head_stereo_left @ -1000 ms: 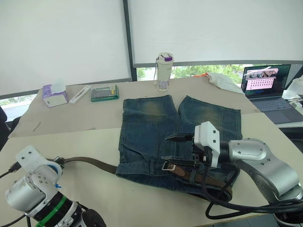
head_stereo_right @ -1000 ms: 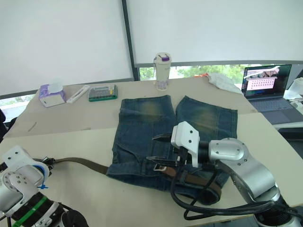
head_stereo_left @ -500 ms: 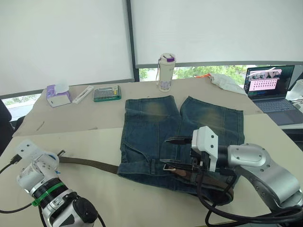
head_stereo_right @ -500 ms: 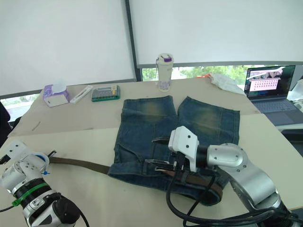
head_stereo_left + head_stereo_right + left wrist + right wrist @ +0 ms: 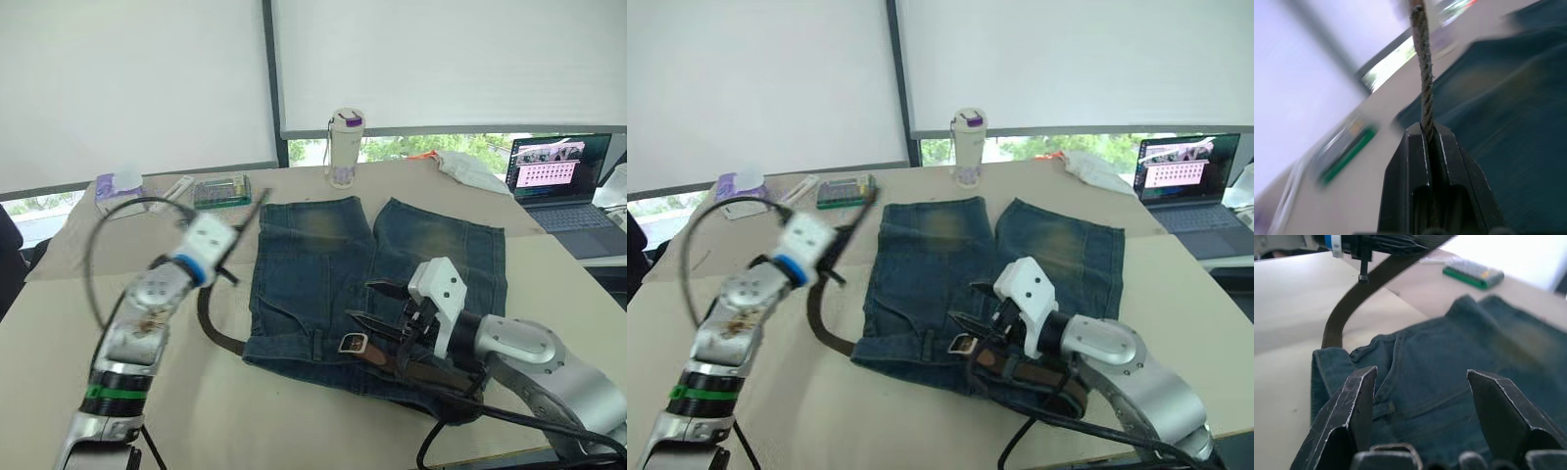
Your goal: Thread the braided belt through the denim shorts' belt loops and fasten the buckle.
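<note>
Your left gripper (image 5: 1426,142) clamps braided belt (image 5: 208,321), raised beside denim shorts (image 5: 313,264). Your right gripper (image 5: 1422,382) fingers apart above buckle (image 5: 352,344).

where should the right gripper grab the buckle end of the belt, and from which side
On the brown strap just behind the buckle, coming down from above. The metal frame lies flat on the denim shorts at the waistband, so fingers would likely slip off it. The right gripper hovers open just above it.
</note>
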Robot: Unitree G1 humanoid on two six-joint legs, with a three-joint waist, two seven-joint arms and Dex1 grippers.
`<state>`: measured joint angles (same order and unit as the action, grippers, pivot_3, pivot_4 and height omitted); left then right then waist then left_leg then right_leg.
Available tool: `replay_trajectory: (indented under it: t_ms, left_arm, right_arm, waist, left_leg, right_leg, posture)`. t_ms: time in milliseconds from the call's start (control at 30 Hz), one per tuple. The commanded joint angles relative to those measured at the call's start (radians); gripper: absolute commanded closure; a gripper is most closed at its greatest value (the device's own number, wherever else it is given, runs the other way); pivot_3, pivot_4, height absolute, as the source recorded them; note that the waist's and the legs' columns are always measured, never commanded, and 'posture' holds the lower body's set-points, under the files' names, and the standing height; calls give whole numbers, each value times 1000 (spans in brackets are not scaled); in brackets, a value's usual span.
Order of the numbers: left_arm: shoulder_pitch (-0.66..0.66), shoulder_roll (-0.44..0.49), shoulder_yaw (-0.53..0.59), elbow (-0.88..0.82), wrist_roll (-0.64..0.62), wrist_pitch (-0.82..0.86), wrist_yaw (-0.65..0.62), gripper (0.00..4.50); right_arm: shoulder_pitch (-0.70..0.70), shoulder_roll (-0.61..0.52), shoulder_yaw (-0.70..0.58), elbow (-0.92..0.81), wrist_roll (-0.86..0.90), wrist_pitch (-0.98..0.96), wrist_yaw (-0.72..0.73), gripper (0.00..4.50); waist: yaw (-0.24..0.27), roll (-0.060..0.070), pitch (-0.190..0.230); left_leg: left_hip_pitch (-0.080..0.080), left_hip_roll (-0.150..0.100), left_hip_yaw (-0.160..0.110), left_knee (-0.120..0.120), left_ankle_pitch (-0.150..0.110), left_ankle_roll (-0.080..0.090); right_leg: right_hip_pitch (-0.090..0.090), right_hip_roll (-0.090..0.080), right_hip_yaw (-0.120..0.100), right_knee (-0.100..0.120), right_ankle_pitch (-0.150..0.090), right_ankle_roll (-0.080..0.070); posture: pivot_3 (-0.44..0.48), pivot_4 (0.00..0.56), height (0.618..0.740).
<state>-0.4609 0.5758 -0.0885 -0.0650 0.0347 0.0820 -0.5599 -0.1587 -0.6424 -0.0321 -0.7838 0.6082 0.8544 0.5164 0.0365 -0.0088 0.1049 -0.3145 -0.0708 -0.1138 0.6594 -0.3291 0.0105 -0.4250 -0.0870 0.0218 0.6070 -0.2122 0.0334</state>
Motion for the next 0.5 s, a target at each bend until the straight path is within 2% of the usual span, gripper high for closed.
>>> replay_trajectory:
  t_ms: [33, 167, 300, 367, 500]
  left_arm:
    - [-86, 28, -103, 81, 85, -334, -80, 4454]
    - [-185, 32, -167, 239, 132, -638, -111, 4454]
    - [-271, 25, -207, 380, 157, -876, -128, 4454]
    - [-317, 5, -222, 451, 174, -959, -121, 4454]
    - [-361, -19, -235, 525, 195, -1026, -109, 4454]
  right_arm:
    - [30, 31, -108, -55, 137, 113, -74, 1232]
    - [50, 95, -221, -72, 354, 225, -211, 1232]
    - [-19, 183, -269, -26, 560, 221, -426, 1232]
    - [-67, 211, -260, 9, 694, 195, -552, 1232]
    - [-111, 190, -222, 35, 866, 153, -703, 1232]
  waist:
    - [0, 0, 0]
    - [-1, 1, 0]
    - [-6, 1, 0]
    - [-10, 1, 0]
    - [-12, 2, 0]
  left_leg:
    - [0, 0, 0, 0, 0, 0]
    - [-1, 0, 0, 0, 0, 1]
    - [-1, 0, 0, 0, 0, 2]
    - [0, 0, 1, 0, 0, 2]
    - [-2, -1, -1, 1, 1, 4]
  right_leg:
    - [0, 0, 0, 0, 0, 0]
    - [0, 0, -1, -1, 0, 0]
    - [0, 2, -2, 0, 0, 0]
    - [0, 4, -2, 0, 0, 0]
    - [1, 4, -4, 2, 0, 0]
  posture:
    - [0, 150, 740]
    - [0, 150, 740]
    - [0, 150, 740]
    - [0, 150, 740]
    - [0, 150, 740]
